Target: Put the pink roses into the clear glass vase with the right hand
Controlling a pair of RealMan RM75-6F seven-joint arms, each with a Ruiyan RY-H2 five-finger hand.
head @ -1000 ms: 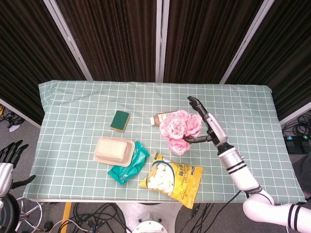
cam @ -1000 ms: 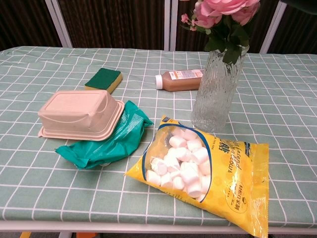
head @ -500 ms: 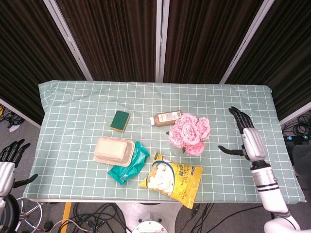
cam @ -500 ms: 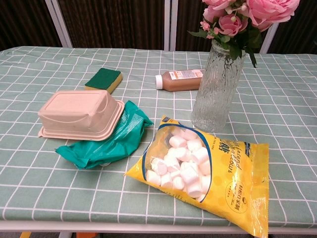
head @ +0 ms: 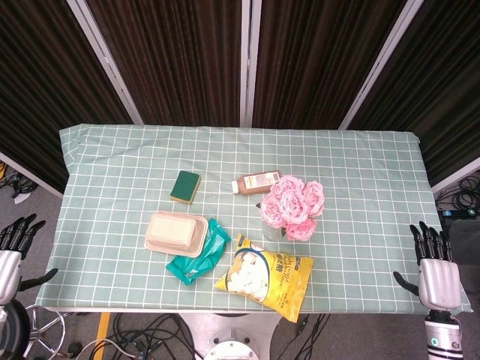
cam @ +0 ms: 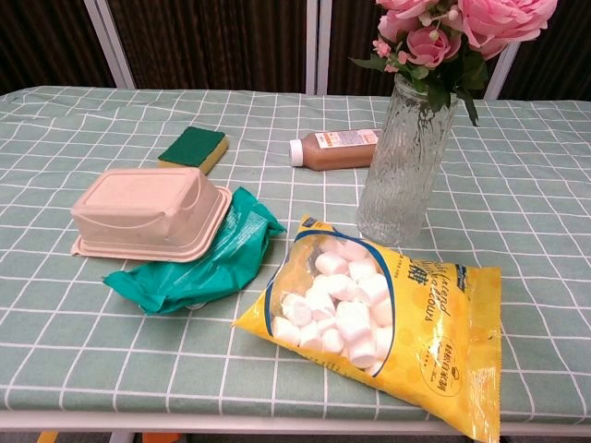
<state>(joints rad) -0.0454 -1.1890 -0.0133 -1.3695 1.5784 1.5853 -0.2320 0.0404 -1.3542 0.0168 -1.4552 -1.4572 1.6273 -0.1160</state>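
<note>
The pink roses (head: 292, 208) stand upright in the clear glass vase (cam: 404, 168) near the table's middle; their blooms (cam: 462, 20) reach the top of the chest view. My right hand (head: 433, 270) hovers over the table's near right corner, fingers spread, holding nothing. My left hand (head: 10, 253) rests beyond the near left edge, fingers apart and empty. Neither hand shows in the chest view.
A yellow marshmallow bag (head: 265, 276) lies in front of the vase. A beige lidded box (head: 175, 232) sits on a green bag (head: 199, 252) to the left. A green sponge (head: 185, 186) and a brown bottle (head: 256, 182) lie behind.
My right hand let go of the roses, which settled in the vase, and drew back right and toward the near edge, still above the table.
</note>
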